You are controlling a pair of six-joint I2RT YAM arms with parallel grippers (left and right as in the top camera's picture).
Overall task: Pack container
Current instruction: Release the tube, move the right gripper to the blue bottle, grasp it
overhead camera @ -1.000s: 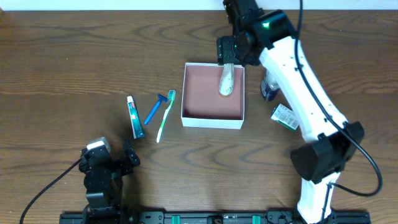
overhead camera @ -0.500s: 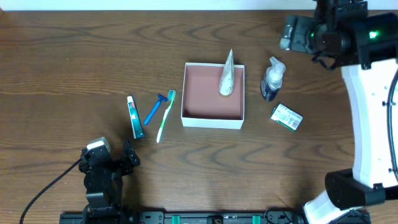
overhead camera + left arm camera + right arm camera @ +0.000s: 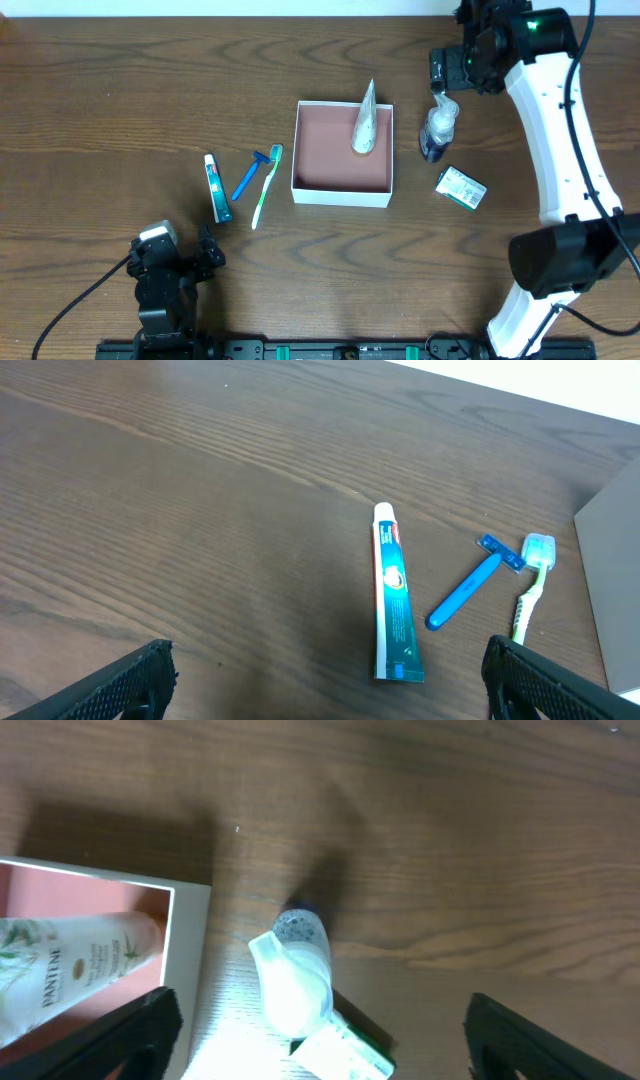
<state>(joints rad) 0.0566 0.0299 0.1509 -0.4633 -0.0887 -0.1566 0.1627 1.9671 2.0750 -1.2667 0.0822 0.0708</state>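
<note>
The container point(image 3: 340, 197), a shallow white-walled box with a pink-brown inside, sits mid-table. A pale Pantene tube point(image 3: 364, 125) leans in its far right corner, and shows in the right wrist view point(image 3: 70, 960) beside the container's wall point(image 3: 190, 950). My right gripper point(image 3: 447, 75) is open and empty, above a clear pump bottle point(image 3: 437, 125). In the right wrist view the bottle point(image 3: 295, 970) lies between the wide-apart jaws of that gripper point(image 3: 320, 1030). My left gripper point(image 3: 190, 258) is open and empty near the front left; its own view point(image 3: 325, 680) shows the jaws spread wide.
A small green-and-white carton point(image 3: 460, 187) lies right of the container, just in front of the bottle point(image 3: 345, 1055). A toothpaste tube point(image 3: 216, 188) point(image 3: 393, 595), blue razor point(image 3: 250, 174) point(image 3: 470, 585) and green toothbrush point(image 3: 266, 183) point(image 3: 528, 585) lie left of the container.
My right gripper let go of the Pantene tube in the container, swung away to the far right, then came back over the pump bottle. The left arm has not moved.
</note>
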